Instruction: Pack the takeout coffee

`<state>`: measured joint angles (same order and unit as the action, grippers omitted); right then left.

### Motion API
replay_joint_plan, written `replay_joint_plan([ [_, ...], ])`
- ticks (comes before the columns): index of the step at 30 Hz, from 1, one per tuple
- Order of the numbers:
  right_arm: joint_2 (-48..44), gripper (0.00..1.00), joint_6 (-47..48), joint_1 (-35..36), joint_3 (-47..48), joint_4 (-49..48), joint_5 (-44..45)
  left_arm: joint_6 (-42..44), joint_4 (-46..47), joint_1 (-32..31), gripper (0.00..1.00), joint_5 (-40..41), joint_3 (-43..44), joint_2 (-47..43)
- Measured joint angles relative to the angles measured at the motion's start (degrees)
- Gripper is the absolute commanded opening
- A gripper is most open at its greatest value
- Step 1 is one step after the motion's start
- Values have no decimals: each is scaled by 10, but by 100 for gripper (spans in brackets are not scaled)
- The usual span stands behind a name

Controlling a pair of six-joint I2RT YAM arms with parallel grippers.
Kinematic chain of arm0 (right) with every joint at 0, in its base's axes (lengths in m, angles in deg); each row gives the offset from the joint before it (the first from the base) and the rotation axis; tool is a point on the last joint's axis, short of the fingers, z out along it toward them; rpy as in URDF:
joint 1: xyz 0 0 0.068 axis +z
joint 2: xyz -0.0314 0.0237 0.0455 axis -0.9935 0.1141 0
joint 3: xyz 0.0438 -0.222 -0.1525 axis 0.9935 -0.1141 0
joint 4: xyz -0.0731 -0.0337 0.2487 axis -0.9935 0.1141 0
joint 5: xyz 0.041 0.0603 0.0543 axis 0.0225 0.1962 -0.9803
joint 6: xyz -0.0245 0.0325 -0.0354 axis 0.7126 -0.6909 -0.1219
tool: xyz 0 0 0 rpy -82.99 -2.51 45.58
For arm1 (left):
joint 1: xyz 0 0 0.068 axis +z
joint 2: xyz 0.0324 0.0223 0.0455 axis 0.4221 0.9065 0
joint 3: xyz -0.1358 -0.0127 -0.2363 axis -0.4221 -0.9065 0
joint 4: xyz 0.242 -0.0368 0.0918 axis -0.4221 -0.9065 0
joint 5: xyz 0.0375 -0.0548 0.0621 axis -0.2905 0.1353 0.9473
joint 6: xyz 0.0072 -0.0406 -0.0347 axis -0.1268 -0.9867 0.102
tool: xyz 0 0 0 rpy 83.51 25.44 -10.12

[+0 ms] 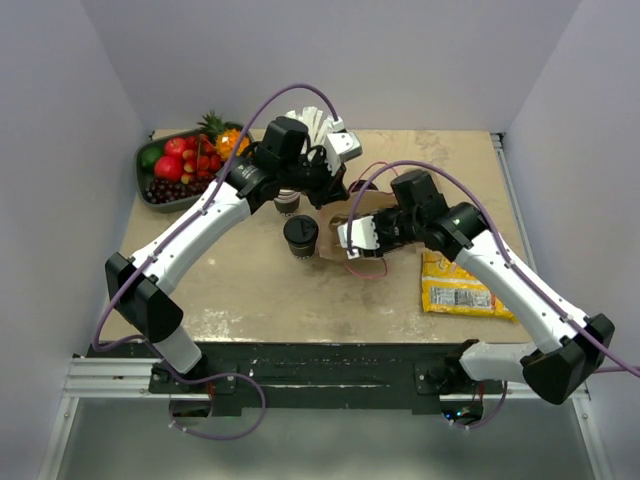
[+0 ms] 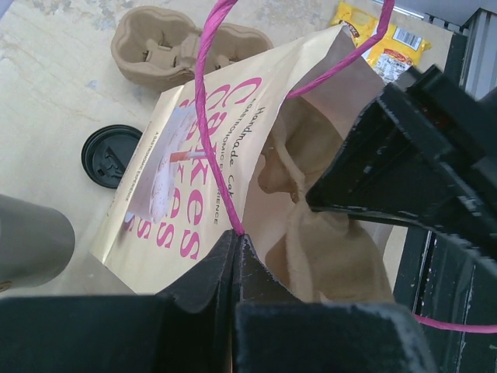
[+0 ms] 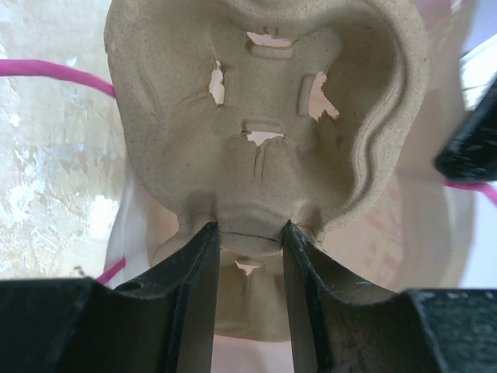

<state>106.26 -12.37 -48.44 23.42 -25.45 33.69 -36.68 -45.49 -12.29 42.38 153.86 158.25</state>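
Coffee [image 1: 300, 235] stands lidded on the surface [image 1: 250, 300], centre frame, just left of the paper bag [image 2: 210, 179]. Left pincer [image 2: 235, 241] pinches the bag's cord handle; right pincer [image 3: 248, 233] pinches the pulp carrier [image 3: 264, 101].

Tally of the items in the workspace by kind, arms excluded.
lidded coffee cup: 1
lidless cup or cup stack: 1
paper bag: 1
pulp cup carrier: 2
yellow snack bag: 1
straw holder: 1
fruit bowl: 1
loose black lid: 1
Total: 9
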Motion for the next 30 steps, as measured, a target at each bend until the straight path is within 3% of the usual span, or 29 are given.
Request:
replay_joint_plan([
  [15, 20, 0, -61, 52, 5, -6, 130, -44, 10, 1, 0, -6, -3, 0],
  [30, 74, 0, -82, 70, 2, -40, 215, -141, 47, 66, 0, -106, -3, 27],
])
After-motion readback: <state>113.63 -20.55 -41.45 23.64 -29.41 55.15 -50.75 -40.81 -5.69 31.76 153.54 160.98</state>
